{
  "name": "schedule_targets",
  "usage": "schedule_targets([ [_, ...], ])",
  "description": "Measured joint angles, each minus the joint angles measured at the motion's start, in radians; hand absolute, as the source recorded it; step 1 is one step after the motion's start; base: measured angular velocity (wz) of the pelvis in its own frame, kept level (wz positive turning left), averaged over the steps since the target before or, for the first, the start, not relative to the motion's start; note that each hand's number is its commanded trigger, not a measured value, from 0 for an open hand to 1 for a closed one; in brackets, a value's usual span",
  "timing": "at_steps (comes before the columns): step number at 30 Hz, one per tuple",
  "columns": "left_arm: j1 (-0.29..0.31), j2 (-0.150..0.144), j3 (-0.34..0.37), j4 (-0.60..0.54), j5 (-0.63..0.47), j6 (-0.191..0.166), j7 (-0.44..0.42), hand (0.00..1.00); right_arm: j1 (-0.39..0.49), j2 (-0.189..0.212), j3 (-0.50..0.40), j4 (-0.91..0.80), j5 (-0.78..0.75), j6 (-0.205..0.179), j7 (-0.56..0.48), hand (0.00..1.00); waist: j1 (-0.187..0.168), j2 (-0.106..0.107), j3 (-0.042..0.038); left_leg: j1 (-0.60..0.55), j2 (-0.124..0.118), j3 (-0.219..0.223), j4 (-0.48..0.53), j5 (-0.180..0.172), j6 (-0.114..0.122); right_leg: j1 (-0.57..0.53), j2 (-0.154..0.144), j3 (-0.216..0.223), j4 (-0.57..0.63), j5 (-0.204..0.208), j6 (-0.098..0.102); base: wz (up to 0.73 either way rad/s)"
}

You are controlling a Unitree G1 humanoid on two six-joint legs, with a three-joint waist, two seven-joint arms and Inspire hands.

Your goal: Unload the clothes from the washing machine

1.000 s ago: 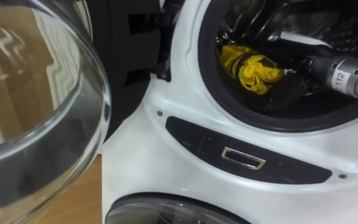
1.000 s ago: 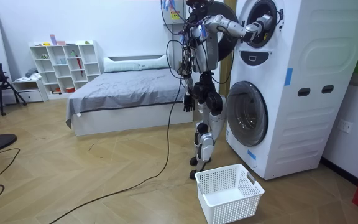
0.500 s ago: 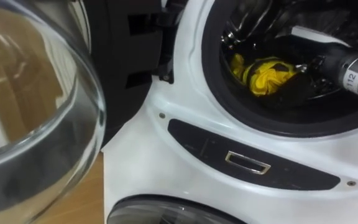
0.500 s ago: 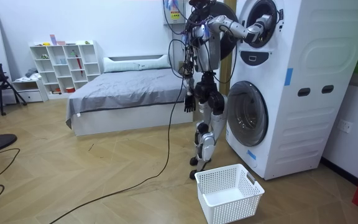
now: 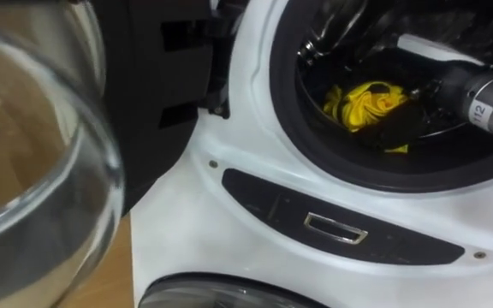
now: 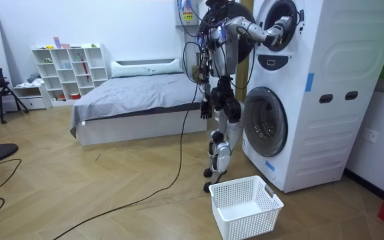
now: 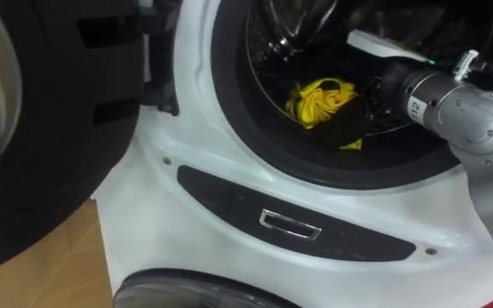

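The right hand is inside the dark drum of the upper white front-loading washing machine. It lies against a crumpled yellow cloth, which sits in the drum; whether the hand grips the cloth cannot be determined. The left hand hangs at the robot's hip. The round glass door stands open. A white perforated plastic basket sits on the wooden floor near the robot's feet.

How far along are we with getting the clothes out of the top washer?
Done: the upper door stands open and the right arm reaches into the drum. In hand: the right hand is at the yellow cloth, grip unclear. Left: the cloth is not yet out of the drum, and the white basket on the floor holds no clothes. The left hand hangs idle.
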Motion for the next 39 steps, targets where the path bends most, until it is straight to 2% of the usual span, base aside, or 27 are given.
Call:
schedule_targets([
  [4, 0.018, -0.001, 0.011, 0.002, 0.009, -0.021, 0.002, 0.0, 0.0, 0.0, -0.006, -0.119, -0.012, -0.001, 0.0, 1.0, -0.022, 0.001, 0.0, -0.003, 0.005, 0.021, -0.012, 0.0, 0.0, -0.014, -0.001, 0.004, 0.001, 0.0, 0.0, -0.15],
  [6, 0.019, -0.001, 0.021, 0.011, 0.006, -0.029, 0.002, 0.0, 0.0, 0.0, -0.007, -0.171, -0.009, -0.001, 0.002, 1.0, -0.03, 0.002, -0.0002, -0.002, 0.007, 0.028, -0.012, 0.0, 0.0, -0.017, -0.001, 0.028, 0.002, 0.0, 0.0, -0.14],
  [7, 0.027, 0.0, 0.025, 0.014, 0.0, -0.037, 0.002, 0.0, 0.0, 0.0, -0.007, -0.214, 0.0, -0.003, 0.003, 1.0, -0.044, 0.005, 0.0003, -0.002, 0.008, 0.03, -0.012, 0.0, 0.0, -0.017, -0.001, 0.03, 0.001, 0.0, 0.0, -0.09],
  [9, 0.034, 0.0, 0.028, 0.019, 0.0, -0.05, 0.003, 0.0, 0.001, 0.0, -0.008, -0.28, 0.03, -0.016, 0.002, 1.0, -0.055, 0.009, -0.0005, 0.002, 0.008, 0.031, -0.012, 0.0, 0.0, -0.016, -0.001, 0.035, 0.002, 0.0, 0.0, -0.13],
  [12, 0.057, -0.003, 0.036, 0.019, 0.001, -0.073, 0.004, 0.0, 0.054, 0.0, -0.041, -0.384, 0.091, -0.049, 0.001, 1.0, -0.056, 0.014, 0.0007, 0.023, 0.01, 0.043, -0.013, 0.0, 0.0, 0.0, -0.002, 0.057, 0.001, 0.0, 0.001, -0.21],
  [15, 0.079, -0.014, 0.048, 0.019, 0.0, -0.085, 0.006, 0.0, 0.126, 0.0, -0.097, -0.461, 0.197, -0.062, 0.001, 1.0, -0.075, 0.022, -0.0043, 0.034, 0.011, 0.055, -0.014, 0.0, 0.0, 0.005, -0.002, 0.078, 0.003, 0.0, 0.001, -0.11],
  [19, 0.108, -0.032, 0.048, 0.019, 0.0, -0.095, 0.02, 0.0, 0.173, 0.0, -0.146, -0.502, 0.362, -0.112, -0.008, 1.0, -0.106, 0.042, -0.0029, 0.052, 0.018, 0.071, -0.024, 0.0, 0.0, 0.015, 0.0, 0.094, 0.001, 0.006, 0.01, -0.2],
  [21, 0.117, -0.035, 0.061, 0.019, 0.001, -0.111, 0.026, 0.0, 0.214, 0.002, -0.204, -0.517, 0.432, -0.132, -0.013, 1.0, -0.125, 0.043, -0.0025, 0.052, 0.019, 0.076, -0.024, 0.0, -0.001, 0.02, 0.002, 0.103, 0.001, 0.006, 0.01, 0.0],
  [23, 0.121, -0.038, 0.079, 0.021, 0.004, -0.126, 0.026, 0.0, 0.304, 0.009, -0.297, -0.525, 0.521, -0.166, -0.051, 1.0, -0.127, 0.046, -0.0005, 0.058, 0.022, 0.095, -0.024, 0.0, -0.001, 0.022, 0.003, 0.107, 0.001, 0.007, 0.011, -0.04],
  [24, 0.125, -0.038, 0.079, 0.021, 0.002, -0.129, 0.026, 0.0, 0.321, 0.013, -0.309, -0.525, 0.539, -0.169, -0.062, 1.0, -0.127, 0.048, -0.0002, 0.06, 0.023, 0.099, -0.024, 0.0, -0.001, 0.024, 0.003, 0.108, 0.001, 0.007, 0.012, -0.22],
  [27, 0.132, -0.043, 0.079, 0.037, 0.0, -0.133, 0.034, 0.0, 0.45, 0.05, -0.385, -0.521, 0.621, -0.199, -0.104, 1.0, -0.132, 0.063, -0.0037, 0.068, 0.026, 0.106, -0.024, -0.006, -0.007, 0.022, 0.004, 0.112, -0.001, 0.007, 0.012, -0.12],
  [28, 0.135, -0.051, 0.081, 0.042, 0.001, -0.133, 0.04, 0.0, 0.492, 0.068, -0.407, -0.524, 0.64, -0.215, -0.105, 1.0, -0.14, 0.075, -0.0045, 0.068, 0.028, 0.105, -0.024, -0.013, -0.006, 0.022, 0.007, 0.111, 0.0, 0.007, 0.012, 0.0],
  [29, 0.135, -0.059, 0.086, 0.044, 0.002, -0.134, 0.041, 0.0, 0.511, 0.068, -0.419, -0.526, 0.691, -0.223, -0.104, 1.0, -0.155, 0.084, -0.0022, 0.067, 0.03, 0.104, -0.025, -0.017, -0.005, 0.022, 0.009, 0.109, 0.0, 0.007, 0.012, 0.05],
  [31, 0.136, -0.061, 0.116, 0.042, 0.007, -0.142, 0.042, 0.0, 0.546, 0.069, -0.464, -0.503, 0.783, -0.223, -0.105, 1.0, -0.164, 0.092, 0.0036, 0.065, 0.032, 0.103, -0.032, -0.022, -0.001, 0.018, 0.012, 0.111, 0.0, 0.007, 0.012, 0.02],
  [32, 0.138, -0.06, 0.122, 0.042, 0.007, -0.142, 0.044, 0.0, 0.559, 0.069, -0.481, -0.492, 0.802, -0.223, -0.105, 1.0, -0.168, 0.092, 0.0037, 0.064, 0.032, 0.103, -0.031, -0.022, -0.001, 0.017, 0.012, 0.111, 0.0, 0.007, 0.012, 0.0],
  [35, 0.151, -0.058, 0.14, 0.038, 0.009, -0.144, 0.045, 0.0, 0.67, 0.075, -0.589, -0.443, 0.876, -0.224, -0.123, 1.0, -0.182, 0.092, -0.0017, 0.064, 0.034, 0.119, -0.018, -0.023, 0.0, 0.018, 0.013, 0.137, 0.002, 0.007, 0.012, -0.12],
  [36, 0.152, -0.059, 0.14, 0.038, 0.009, -0.144, 0.044, 0.0, 0.686, 0.078, -0.603, -0.438, 0.876, -0.224, -0.128, 1.0, -0.183, 0.093, -0.0019, 0.063, 0.035, 0.126, -0.015, -0.024, 0.0, 0.017, 0.013, 0.14, 0.002, 0.007, 0.012, -0.31],
  [39, 0.156, -0.06, 0.14, 0.038, 0.01, -0.144, 0.041, 0.0, 0.744, 0.109, -0.633, -0.396, 0.871, -0.224, -0.142, 1.0, -0.186, 0.106, -0.01, 0.052, 0.043, 0.153, -0.004, -0.031, -0.003, 0.009, 0.019, 0.162, 0.004, 0.009, 0.01, -0.3],
])
